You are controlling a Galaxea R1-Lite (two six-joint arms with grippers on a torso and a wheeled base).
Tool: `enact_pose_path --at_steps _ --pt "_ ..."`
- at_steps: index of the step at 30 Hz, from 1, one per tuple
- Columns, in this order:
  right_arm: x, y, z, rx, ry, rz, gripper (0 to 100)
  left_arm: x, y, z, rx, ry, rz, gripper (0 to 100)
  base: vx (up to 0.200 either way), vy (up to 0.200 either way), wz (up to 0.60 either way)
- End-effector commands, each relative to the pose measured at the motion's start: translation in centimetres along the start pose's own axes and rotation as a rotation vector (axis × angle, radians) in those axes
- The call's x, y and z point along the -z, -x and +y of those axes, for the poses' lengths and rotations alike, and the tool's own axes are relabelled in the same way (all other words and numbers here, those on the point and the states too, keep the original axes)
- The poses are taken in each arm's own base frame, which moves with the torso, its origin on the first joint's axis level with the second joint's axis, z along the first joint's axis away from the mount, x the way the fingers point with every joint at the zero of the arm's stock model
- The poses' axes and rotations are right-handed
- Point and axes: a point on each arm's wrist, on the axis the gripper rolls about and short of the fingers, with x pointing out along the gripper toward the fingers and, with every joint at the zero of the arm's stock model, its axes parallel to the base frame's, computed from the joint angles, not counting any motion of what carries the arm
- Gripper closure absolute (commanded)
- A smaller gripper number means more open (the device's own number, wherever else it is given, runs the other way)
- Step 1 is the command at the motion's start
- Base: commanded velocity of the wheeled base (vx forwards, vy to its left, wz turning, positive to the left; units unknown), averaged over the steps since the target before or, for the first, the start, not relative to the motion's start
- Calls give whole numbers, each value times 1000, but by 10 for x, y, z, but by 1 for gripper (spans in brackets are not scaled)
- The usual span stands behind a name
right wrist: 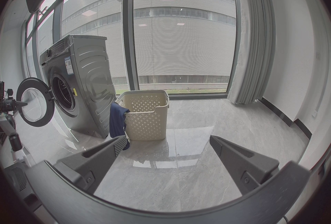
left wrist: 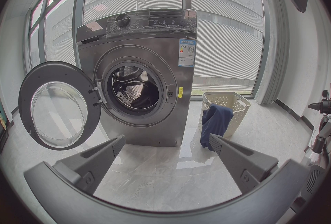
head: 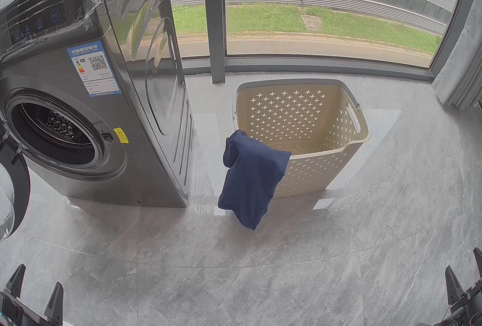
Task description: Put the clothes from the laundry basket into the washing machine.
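Both arms were held low and drawn back, well short of the laundry. The left gripper (head: 37, 287) sat at the near left with its two fingers spread wide and nothing between them; seen from its own wrist, the left gripper (left wrist: 165, 140) faced the washing machine (left wrist: 144, 62) across bare grey floor (left wrist: 179, 173). The right gripper (head: 463, 266) was at the near right, its fingers parted just as wide and equally empty, facing the laundry basket (right wrist: 146, 121) from well away.

The cream laundry basket (head: 311, 171) stood upright on the floor just beside the machine's right flank, in front of the big window (head: 326, 0). A dark blue garment (head: 251, 176) was draped over the basket's near-left rim, most of it hanging down the outside wall, its lowest corner close to the floor. It lay well apart from both grippers, nearer the middle between them.

The washing machine (head: 140, 91) had its round door (left wrist: 58, 110) swung fully open to the left, the drum opening (head: 55, 133) exposed.
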Motion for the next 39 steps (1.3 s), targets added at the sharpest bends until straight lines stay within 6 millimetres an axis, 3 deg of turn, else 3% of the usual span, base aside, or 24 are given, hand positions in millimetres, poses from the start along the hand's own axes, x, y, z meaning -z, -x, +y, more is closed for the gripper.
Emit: enact_pose_path --at_steps 1,5,14,29,39 --pt "5 -1 0 -1 1 20 0 5 -1 0 0 0 7 0 0 200 0" --pt "5 -1 0 -1 1 20 0 5 -1 0 -2 0 7 0 0 200 0" --pt "5 -1 0 -1 1 20 0 5 -1 0 -2 0 7 0 0 0 0" --pt "5 -1 0 -1 1 20 0 4 0 0 0 1 5 0 200 0 0" --pt "5 -1 0 -1 1 20 0 4 0 0 0 2 5 0 0 0 0"
